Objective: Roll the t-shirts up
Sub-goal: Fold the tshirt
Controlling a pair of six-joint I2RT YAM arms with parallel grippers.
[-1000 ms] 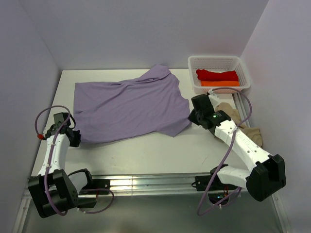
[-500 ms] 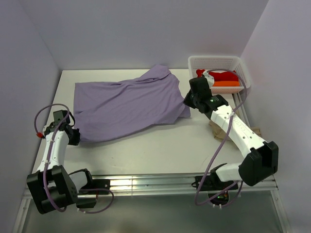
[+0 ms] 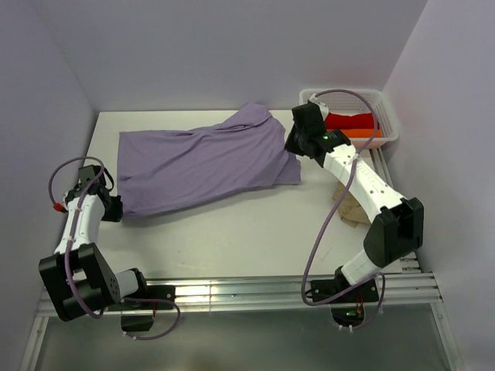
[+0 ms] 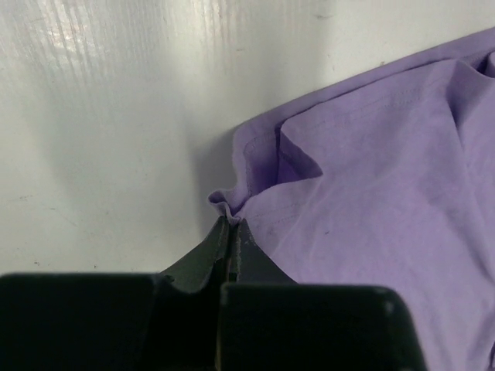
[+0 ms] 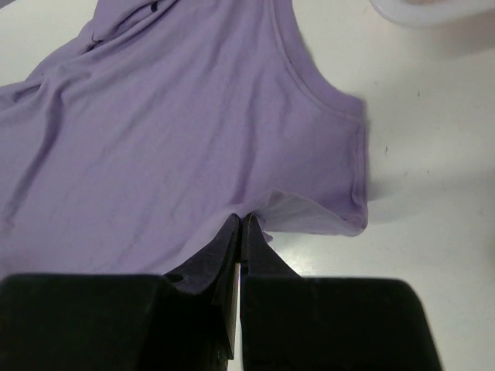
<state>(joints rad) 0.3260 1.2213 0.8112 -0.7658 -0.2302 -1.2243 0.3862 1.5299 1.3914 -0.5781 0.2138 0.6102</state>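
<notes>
A lavender t-shirt (image 3: 201, 162) lies spread across the table (image 3: 232, 232). My left gripper (image 3: 117, 209) is shut on its near left corner; in the left wrist view the cloth (image 4: 371, 193) bunches at the closed tips (image 4: 232, 222). My right gripper (image 3: 291, 154) is shut on the shirt's right edge, which lifts into a small fold (image 5: 309, 212) at the tips (image 5: 242, 217). A red t-shirt (image 3: 352, 120) and an orange t-shirt (image 3: 360, 133) lie folded in the basket. A beige t-shirt (image 3: 346, 207) lies crumpled at the right, partly behind the right arm.
The white mesh basket (image 3: 390, 116) stands at the back right corner, close behind my right wrist; its rim (image 5: 433, 8) shows in the right wrist view. A purple cable loops over it. Walls close the table on the left, back and right.
My right gripper has moved toward the back and left, dragging the shirt's right edge with it. My left gripper has shifted slightly left with its corner.
</notes>
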